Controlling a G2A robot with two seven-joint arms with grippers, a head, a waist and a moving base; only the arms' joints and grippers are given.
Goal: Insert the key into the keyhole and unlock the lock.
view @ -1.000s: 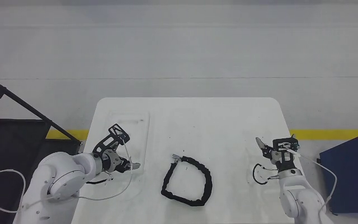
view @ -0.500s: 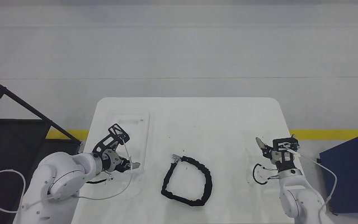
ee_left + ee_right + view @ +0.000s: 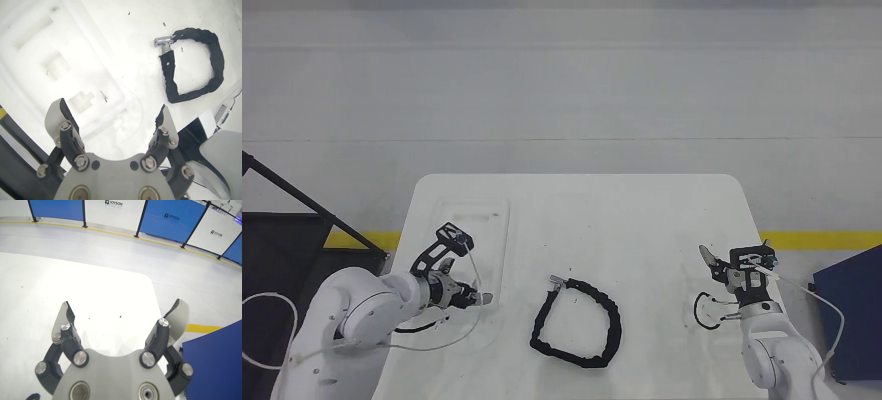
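White table (image 3: 662,230) bears a black-sleeved, chrome-headed lock (image 3: 217,56); left gripper (image 3: 113,103) and right gripper (image 3: 122,302) gape empty.

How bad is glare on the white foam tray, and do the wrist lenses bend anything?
Left wrist view: the foam tray is washed out, its cutouts faint; the lock cylinder glints, keyhole readable as a dark slot. Right wrist view: the table glares white; the yellow floor line bows, likely lens bending. Top view: even light.

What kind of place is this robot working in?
Probably a factory or demo hall, not a home: a wide grey floor with yellow line markings, blue and white partition panels on posts, and one white table holding a chain lock.
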